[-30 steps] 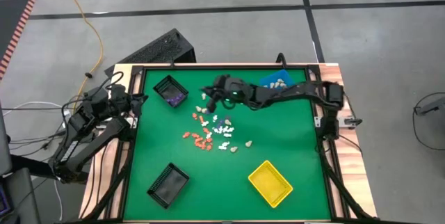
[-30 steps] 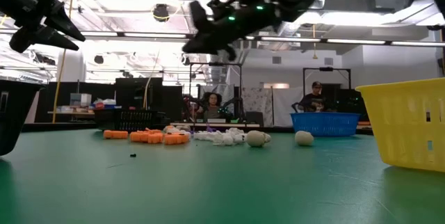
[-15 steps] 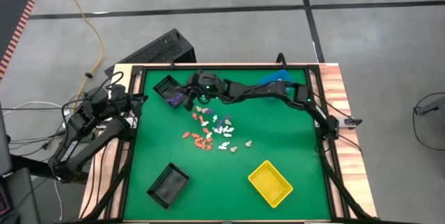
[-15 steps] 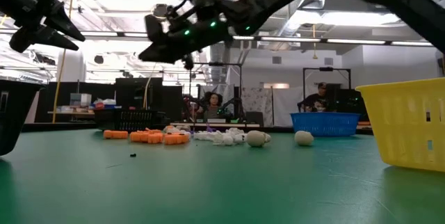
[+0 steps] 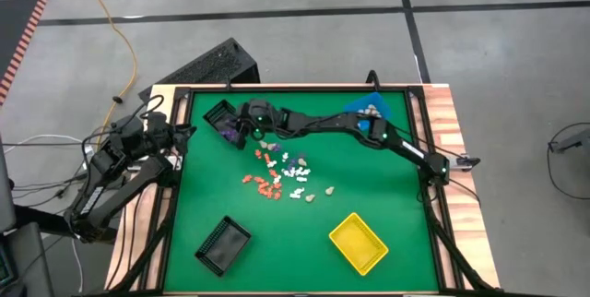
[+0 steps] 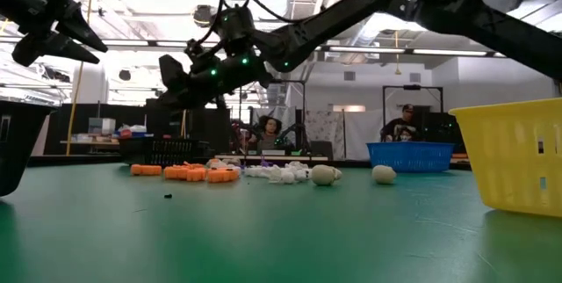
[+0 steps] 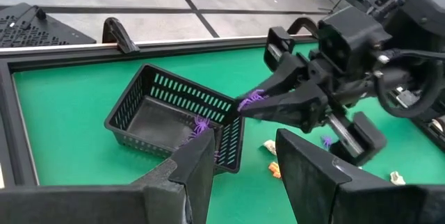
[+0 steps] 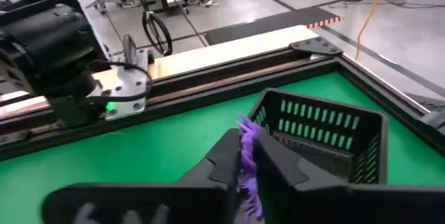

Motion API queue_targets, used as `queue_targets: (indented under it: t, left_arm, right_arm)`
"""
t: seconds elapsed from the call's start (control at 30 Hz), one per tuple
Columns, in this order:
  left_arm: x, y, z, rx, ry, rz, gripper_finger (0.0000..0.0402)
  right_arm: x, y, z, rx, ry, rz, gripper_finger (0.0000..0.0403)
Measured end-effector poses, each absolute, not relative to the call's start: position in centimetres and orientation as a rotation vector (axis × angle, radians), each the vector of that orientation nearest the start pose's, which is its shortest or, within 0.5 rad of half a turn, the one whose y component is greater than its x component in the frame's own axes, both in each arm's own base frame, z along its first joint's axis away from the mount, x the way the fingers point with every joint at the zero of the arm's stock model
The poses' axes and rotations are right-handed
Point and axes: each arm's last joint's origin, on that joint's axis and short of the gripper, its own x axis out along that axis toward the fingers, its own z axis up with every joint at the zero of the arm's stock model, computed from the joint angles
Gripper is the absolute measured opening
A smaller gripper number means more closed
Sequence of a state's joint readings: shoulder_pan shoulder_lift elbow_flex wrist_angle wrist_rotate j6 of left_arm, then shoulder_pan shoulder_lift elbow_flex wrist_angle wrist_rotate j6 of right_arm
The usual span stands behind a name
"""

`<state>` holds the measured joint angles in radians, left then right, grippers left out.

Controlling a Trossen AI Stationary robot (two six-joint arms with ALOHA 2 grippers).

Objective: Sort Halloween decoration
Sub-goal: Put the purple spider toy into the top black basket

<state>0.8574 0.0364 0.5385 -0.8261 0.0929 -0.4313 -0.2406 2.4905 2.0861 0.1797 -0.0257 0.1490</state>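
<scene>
Pinching a purple decoration (image 8: 248,140), the right gripper (image 7: 245,106) is hanging over the black bin (image 7: 181,116) — purple pieces (image 7: 201,124) lying inside; left gripper (image 7: 243,172) is waiting nearby, fingers spread.

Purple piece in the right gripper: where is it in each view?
High view: not resolvable; right gripper sits at the black bin near the table's far left corner.
Low view: not discernible under the gripper.
Left wrist view: purple piece between the fingertips, above the bin's near rim.
Right wrist view: piece between the fingers.
Shared landmark: the black bin.
</scene>
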Motion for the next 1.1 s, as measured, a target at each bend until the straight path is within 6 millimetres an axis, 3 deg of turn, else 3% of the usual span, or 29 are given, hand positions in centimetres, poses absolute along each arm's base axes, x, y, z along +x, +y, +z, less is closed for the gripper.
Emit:
queue_targets:
  t: [0.37,0.47,0.6,0.73,0.97,1.1]
  left_arm:
    - [2.4,2.4,25.3,-0.558,0.127,0.816,0.0144]
    - [2.4,2.4,25.3,-0.558,0.128,0.816,0.0144]
    - [2.4,2.4,25.3,-0.558,0.128,0.817,0.0144]
    - [2.4,2.4,25.3,-0.558,0.127,0.817,0.0144]
    - [2.4,2.4,25.3,-0.557,0.129,0.823,0.0143]
    - [2.4,2.4,25.3,-0.556,0.128,0.834,0.0143]
  right_arm:
    - [54.9,-15.5,19.6,0.257,0.263,-0.263,0.0200]
    - [54.2,-16.0,21.1,0.299,0.283,-0.193,0.0209]
    - [52.3,-16.6,24.7,0.275,0.350,-0.103,0.0205]
    - [48.7,-16.3,28.7,0.148,0.528,-0.064,0.0193]
    - [40.1,-13.6,36.7,0.021,0.782,-0.024,0.0172]
    - [36.0,-12.4,39.0,0.022,0.903,-0.046,0.0160]
